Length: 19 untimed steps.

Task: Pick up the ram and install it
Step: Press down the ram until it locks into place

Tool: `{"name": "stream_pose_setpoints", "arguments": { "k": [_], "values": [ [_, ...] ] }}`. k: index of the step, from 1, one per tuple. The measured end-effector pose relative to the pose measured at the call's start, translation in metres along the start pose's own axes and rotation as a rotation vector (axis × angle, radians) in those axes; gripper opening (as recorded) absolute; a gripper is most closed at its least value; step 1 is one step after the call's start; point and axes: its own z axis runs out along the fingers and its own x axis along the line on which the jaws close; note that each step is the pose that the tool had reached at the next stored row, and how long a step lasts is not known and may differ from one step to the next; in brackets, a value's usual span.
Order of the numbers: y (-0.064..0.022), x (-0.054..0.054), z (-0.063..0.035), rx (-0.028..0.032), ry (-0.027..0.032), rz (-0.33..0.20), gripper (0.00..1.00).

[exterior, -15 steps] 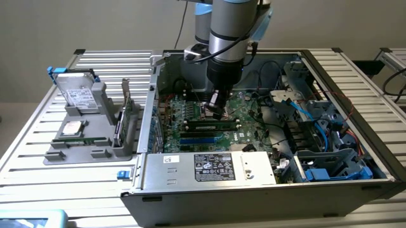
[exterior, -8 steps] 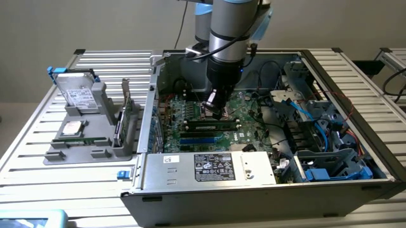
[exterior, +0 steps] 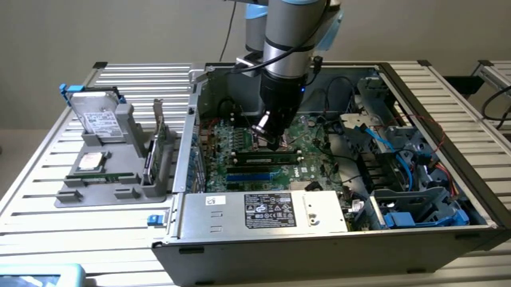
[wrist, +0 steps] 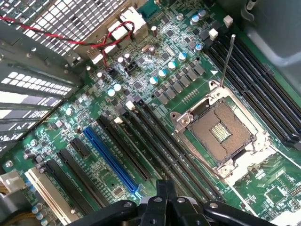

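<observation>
the jaws (exterior: 274, 143) are clenched shut, with nothing held between them, and hang low inside the open computer case (exterior: 415, 239), just above the motherboard (exterior: 239, 140). in the wrist view the dark jaws (wrist: 165, 197) sit over the long black memory slots (wrist: 164, 146), beside the blue slot (wrist: 110, 162) and the bare processor socket (wrist: 221, 134). the ram (exterior: 267, 160), a narrow dark stick, lies seated in a slot just below the jaws. on the exterior view's left, a grey holder (exterior: 112, 179) on the slatted bench (exterior: 48, 221) carries a silver hard drive (exterior: 100, 119) and an upright green card (exterior: 158, 140).
</observation>
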Motion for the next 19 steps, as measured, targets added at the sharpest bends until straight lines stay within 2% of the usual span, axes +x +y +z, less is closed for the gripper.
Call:
{"name": "stream_pose_setpoints", "arguments": {
  "k": [6, 8, 16, 19],
  "values": [
    [0.0, 0.0, 0.0, -0.0021, 0.0024, 0.073, 0.11],
    [0.0, 0.0, 0.0001, -0.0009, 0.0042, 0.095, 0.11],
    [0.0, 0.0, 0.0, 0.0165, 0.0186, 0.17, 0.11],
    [-0.0001, 0.0, 0.0, 0.0208, 0.0221, 0.201, 0.11]
  ]
}}
